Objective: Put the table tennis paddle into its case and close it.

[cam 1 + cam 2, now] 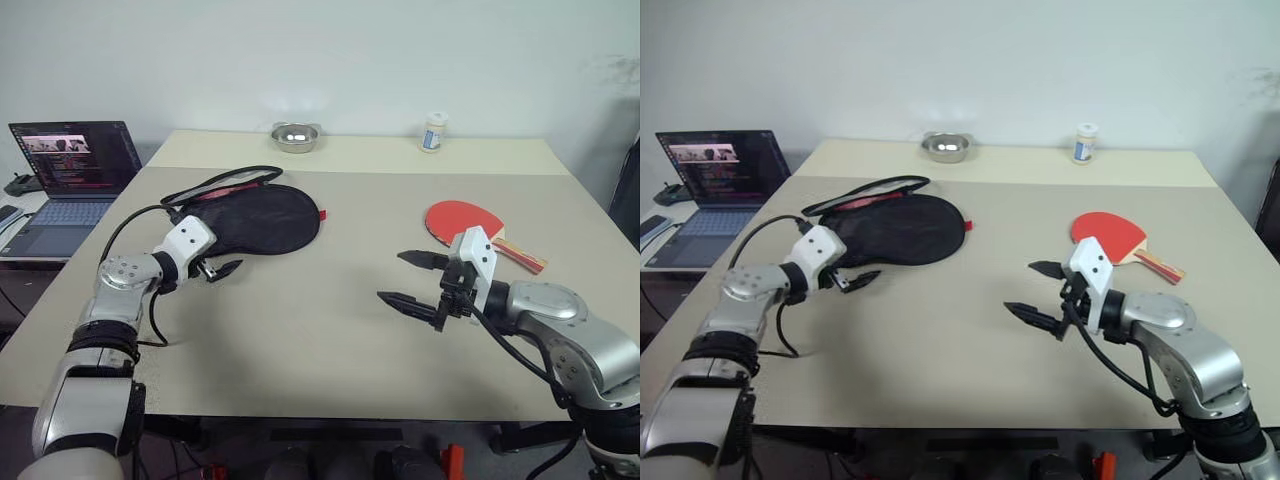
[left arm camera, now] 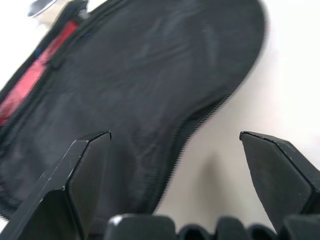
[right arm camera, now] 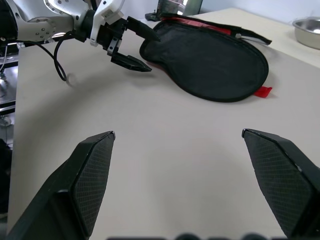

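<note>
The case [image 1: 262, 213] lies flat on the left half of the table, black side up. Its zip edge gapes at the far side and shows red lining. My left gripper [image 1: 222, 268] is open at the case's near left end, just above the table; the left wrist view shows the case [image 2: 150, 75] right ahead of its spread fingers. The table tennis paddle [image 1: 460, 219] lies red face up on the right half, its handle pointing to the near right. My right gripper [image 1: 391, 277] hovers open and empty in front of the paddle, pointing left toward the case [image 3: 215, 60].
A metal bowl [image 1: 295, 137] and a small white bottle [image 1: 432, 132] stand at the table's far edge. An open laptop [image 1: 75, 165] sits on a side surface to the left. A black cable loops from the left wrist across the table.
</note>
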Controlling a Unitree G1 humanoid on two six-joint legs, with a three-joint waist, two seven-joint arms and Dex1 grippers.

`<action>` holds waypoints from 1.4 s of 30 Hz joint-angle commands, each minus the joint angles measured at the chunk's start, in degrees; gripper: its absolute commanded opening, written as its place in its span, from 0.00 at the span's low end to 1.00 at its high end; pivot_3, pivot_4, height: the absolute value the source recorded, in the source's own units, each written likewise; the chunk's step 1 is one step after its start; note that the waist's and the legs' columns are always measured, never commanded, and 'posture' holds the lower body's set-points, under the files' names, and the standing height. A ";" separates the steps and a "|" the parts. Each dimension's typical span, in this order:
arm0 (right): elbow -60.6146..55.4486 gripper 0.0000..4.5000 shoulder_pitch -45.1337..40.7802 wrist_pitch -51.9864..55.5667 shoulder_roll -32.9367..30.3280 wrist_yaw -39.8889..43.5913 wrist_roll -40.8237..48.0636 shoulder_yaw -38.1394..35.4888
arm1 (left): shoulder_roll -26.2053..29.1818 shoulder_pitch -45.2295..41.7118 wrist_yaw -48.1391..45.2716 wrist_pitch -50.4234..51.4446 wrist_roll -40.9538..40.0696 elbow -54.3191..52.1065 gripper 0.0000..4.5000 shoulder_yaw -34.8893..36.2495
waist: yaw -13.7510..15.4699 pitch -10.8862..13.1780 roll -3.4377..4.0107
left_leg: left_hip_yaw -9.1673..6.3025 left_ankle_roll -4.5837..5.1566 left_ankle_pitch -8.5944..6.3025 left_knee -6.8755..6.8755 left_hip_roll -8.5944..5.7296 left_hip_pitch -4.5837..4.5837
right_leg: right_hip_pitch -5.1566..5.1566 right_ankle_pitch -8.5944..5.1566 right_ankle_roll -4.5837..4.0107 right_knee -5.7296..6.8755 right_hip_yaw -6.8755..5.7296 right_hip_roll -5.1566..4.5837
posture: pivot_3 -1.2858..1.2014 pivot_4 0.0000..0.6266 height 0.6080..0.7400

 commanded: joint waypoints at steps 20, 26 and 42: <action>2.93 1.00 -2.04 -2.27 2.98 -4.82 0.35 -3.28 | -0.70 -4.46 6.06 0.64 1.64 10.14 0.01 2.02 | -0.11 -0.01 -0.04 | 0.03 0.00 0.00 0.08 0.00 0.01 | -0.03 0.00 -0.01 0.14 -0.04 -0.01 | 0.52 0.24 1.00; 3.33 1.00 -2.37 -2.14 2.76 -5.28 0.46 -4.03 | -0.43 -5.61 7.29 0.02 1.69 10.59 0.01 2.95 | -0.12 -0.01 -0.04 | 0.04 0.00 0.00 0.11 -0.01 0.02 | -0.05 0.01 -0.01 0.23 -0.05 -0.01 | 0.52 0.24 1.00; 2.26 1.00 1.13 -1.14 -4.48 -0.29 2.04 -7.30 | -15.29 10.29 -3.24 36.59 -14.03 -33.41 0.01 3.79 | -0.29 -0.01 -0.09 | 0.01 0.09 -0.06 0.77 0.11 -0.10 | -0.21 0.00 -0.01 0.78 0.40 -0.10 | 0.52 0.24 1.00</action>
